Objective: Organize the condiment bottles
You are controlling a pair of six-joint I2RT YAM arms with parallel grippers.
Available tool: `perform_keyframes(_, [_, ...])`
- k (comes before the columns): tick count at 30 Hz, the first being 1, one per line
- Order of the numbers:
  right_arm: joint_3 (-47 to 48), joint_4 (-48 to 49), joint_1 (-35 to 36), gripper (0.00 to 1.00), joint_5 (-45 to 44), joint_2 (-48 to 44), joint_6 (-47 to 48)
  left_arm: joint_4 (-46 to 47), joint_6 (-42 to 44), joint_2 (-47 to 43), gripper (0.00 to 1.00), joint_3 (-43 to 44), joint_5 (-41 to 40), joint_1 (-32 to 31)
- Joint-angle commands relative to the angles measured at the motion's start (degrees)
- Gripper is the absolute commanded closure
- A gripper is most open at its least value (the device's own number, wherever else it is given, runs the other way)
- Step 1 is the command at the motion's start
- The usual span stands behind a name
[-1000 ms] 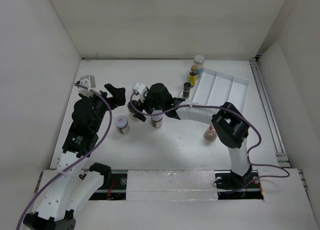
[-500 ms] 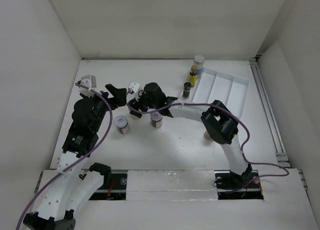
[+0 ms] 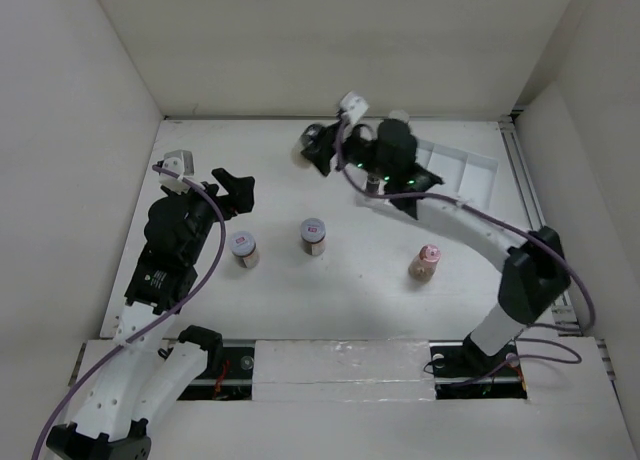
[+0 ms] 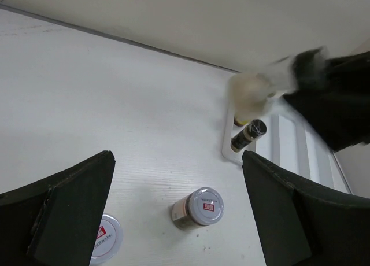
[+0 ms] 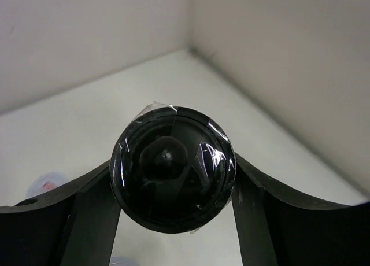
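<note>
My right gripper hangs above the back middle of the table, shut on a black-lidded jar, whose pale body shows at the fingertips. In the left wrist view that arm and jar are a blur. A white-lidded jar with a red mark, a grey-lidded jar and a pink-capped bottle stand mid-table. My left gripper is open and empty, above and to the left of them; the grey-lidded jar lies between its fingers in the left wrist view.
A white divided tray sits at the back right. A dark shaker stands at its left edge, partly hidden by the right arm in the top view. White walls close in the table on three sides.
My right gripper closed on the black-lidded jar near the grey-lidded one, lifted it and swung it to the back middle. The left arm has not moved.
</note>
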State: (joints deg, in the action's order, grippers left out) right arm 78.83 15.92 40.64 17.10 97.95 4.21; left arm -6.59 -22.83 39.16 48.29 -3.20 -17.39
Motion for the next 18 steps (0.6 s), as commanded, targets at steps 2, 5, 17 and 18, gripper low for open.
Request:
perform_keyframes(2, [-4.98,9.57,-12.15,0.53,-8.82,-10.93,-2.88,2.02,0.68,-1.09,0.11,-0.13,1.44,0.34])
perform_keyframes(5, [-8.06,7.29,-19.78,0.53,-16.19,-13.23,-6.57,2.55,0.68,-1.10,0.11,-0.13,1.44,0.34])
perform_keyframes(17, [-7.38,3.86,-34.57,0.53,-14.47,1.08,-11.06,2.55,0.68,0.22,0.11,-0.13,2.06,0.34])
perform_keyframes(18, [-6.68,3.85,-34.58,0.53,-14.47,2.14,-11.06,2.55,0.68,0.22,0.11,-0.13,2.06,0.34])
